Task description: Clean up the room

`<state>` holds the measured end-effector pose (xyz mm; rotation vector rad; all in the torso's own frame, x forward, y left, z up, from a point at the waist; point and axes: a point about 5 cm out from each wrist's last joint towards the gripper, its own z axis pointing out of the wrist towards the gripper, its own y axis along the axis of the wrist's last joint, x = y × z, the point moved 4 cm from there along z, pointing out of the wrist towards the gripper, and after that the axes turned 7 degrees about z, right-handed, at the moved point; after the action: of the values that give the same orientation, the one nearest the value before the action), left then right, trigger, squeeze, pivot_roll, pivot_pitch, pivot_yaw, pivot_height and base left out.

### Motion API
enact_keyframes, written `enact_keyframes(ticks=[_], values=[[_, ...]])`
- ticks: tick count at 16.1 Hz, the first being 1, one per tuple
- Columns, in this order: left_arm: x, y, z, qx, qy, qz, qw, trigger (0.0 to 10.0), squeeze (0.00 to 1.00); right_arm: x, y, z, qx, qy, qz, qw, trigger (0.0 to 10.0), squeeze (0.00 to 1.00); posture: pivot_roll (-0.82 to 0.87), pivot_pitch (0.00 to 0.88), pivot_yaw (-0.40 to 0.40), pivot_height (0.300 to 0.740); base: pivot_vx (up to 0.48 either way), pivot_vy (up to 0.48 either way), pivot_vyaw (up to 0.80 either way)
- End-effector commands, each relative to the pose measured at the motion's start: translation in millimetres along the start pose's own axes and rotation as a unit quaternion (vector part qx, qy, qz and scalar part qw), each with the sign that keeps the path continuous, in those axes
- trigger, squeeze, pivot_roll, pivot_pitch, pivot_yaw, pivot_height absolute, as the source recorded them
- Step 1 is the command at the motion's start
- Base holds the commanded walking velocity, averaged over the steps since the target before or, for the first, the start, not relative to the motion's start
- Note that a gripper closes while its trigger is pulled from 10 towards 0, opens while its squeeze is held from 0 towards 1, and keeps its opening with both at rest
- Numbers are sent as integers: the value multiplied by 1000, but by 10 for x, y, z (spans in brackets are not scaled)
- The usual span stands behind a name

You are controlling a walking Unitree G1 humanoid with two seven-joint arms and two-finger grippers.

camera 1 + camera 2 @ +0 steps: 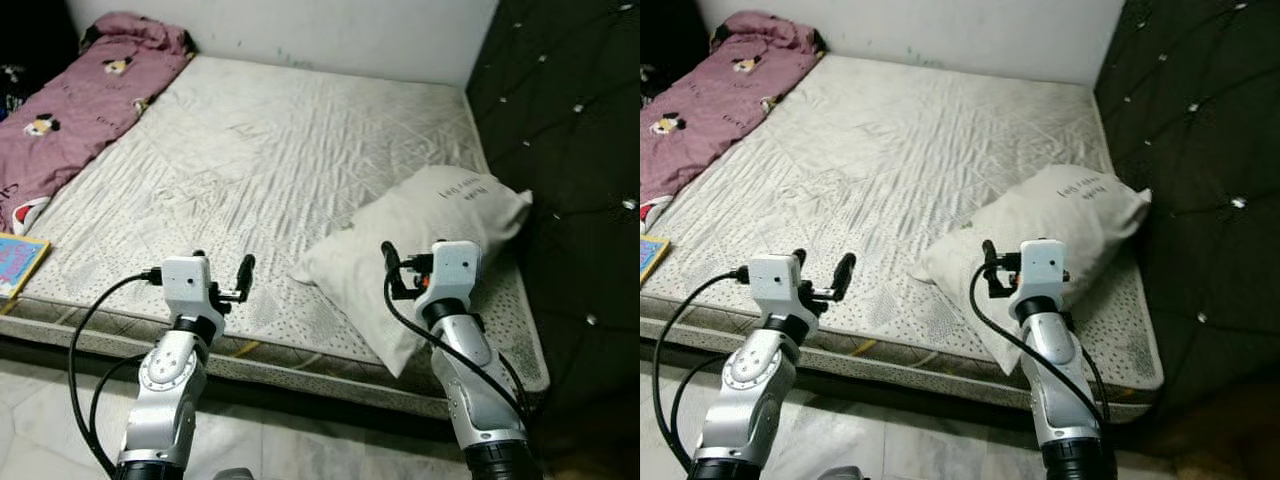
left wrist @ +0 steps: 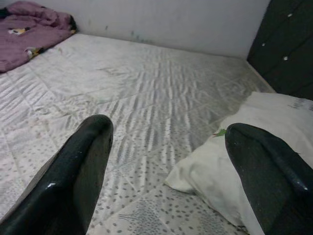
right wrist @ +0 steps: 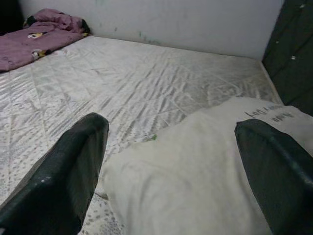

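Observation:
A white pillow with small dark print lies crooked on the near right part of the bare quilted mattress, one corner hanging over the front edge. My right gripper hovers open above the pillow's near side, and the pillow lies between its fingers in the right wrist view. My left gripper is open over the mattress front edge, left of the pillow's corner. A crumpled pink blanket lies along the far left side.
A dark tufted headboard runs along the right of the bed and a white wall stands behind it. A colourful book rests at the mattress's near left corner. Pale tiled floor lies in front.

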<state>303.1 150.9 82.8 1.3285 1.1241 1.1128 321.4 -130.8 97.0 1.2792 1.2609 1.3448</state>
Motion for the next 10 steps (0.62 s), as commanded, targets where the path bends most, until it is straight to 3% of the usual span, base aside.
enact_keyframes(ticks=[1, 10], values=[[-19, 37, 8, -6, -6, 1, 1000, 10000, 0, -42, 39, -2, -7, -5, -7, 1000, 10000, 0, 22, 0, -16, 740, 307, 0, 0], [-2, 12, 13, 3, 1, 12, 1000, 10000, 0, -52, 26, -3, -5, -9, -4, 1000, 10000, 0, 22, 0, -15, 740, 263, 0, 0]])
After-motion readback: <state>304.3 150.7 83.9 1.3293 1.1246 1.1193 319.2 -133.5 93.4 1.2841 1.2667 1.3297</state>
